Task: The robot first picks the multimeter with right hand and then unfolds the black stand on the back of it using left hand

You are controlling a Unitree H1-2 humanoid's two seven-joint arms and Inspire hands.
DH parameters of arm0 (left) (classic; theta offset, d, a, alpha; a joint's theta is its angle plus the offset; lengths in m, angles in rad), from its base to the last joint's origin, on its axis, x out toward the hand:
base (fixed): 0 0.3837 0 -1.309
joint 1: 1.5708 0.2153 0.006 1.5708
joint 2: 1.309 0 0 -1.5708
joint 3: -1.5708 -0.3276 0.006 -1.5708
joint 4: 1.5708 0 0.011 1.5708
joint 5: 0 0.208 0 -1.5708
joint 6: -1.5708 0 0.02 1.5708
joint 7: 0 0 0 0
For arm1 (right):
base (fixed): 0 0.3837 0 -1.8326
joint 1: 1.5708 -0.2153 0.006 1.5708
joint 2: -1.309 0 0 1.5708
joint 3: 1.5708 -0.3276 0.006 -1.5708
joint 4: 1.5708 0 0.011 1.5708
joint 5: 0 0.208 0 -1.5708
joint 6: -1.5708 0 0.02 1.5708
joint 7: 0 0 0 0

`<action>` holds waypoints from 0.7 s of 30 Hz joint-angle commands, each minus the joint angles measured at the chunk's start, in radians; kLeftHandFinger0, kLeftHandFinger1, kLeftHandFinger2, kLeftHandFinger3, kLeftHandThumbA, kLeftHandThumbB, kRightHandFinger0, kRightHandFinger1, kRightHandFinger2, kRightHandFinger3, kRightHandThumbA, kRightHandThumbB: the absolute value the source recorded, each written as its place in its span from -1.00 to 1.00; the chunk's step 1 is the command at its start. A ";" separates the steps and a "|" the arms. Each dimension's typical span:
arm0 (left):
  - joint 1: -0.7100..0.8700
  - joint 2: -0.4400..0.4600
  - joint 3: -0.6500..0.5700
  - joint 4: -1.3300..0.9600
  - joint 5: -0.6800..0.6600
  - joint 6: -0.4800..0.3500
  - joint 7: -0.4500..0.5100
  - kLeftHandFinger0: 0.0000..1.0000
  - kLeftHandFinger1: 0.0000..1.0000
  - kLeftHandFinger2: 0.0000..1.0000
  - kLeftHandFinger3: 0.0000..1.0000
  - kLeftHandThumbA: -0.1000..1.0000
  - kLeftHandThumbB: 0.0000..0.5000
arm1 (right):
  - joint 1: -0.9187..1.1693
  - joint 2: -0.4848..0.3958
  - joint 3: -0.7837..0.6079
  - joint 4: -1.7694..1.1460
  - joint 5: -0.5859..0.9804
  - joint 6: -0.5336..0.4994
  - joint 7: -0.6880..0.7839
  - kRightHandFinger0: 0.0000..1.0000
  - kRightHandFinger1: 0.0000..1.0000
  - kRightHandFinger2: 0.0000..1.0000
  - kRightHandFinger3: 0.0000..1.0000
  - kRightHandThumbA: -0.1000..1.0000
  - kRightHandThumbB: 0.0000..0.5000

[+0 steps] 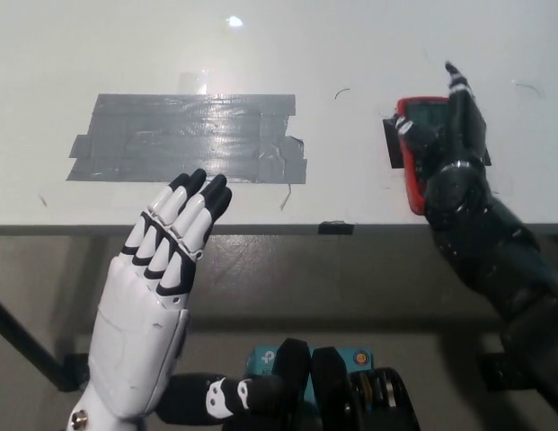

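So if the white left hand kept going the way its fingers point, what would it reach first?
Probably the grey tape patch on the table; the left hand points up-right toward it, though its height above the table is unclear.
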 commanded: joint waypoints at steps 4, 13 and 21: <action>0.005 -0.012 -0.014 -0.018 -0.034 -0.046 -0.001 1.00 1.00 1.00 1.00 1.00 0.36 | -0.150 -0.048 0.010 -0.029 -0.185 -0.028 0.091 1.00 1.00 1.00 1.00 0.89 0.88; 0.004 -0.013 -0.010 -0.008 -0.029 -0.055 0.003 1.00 1.00 1.00 1.00 1.00 0.34 | -0.176 -0.082 -0.109 -0.142 -0.225 -0.126 0.005 1.00 1.00 1.00 1.00 0.96 0.64; -0.184 0.008 0.033 0.133 -0.136 -0.021 -0.013 1.00 1.00 1.00 1.00 1.00 0.31 | -0.100 -0.252 -0.295 -0.876 -0.271 -0.029 0.109 1.00 1.00 1.00 1.00 1.00 0.67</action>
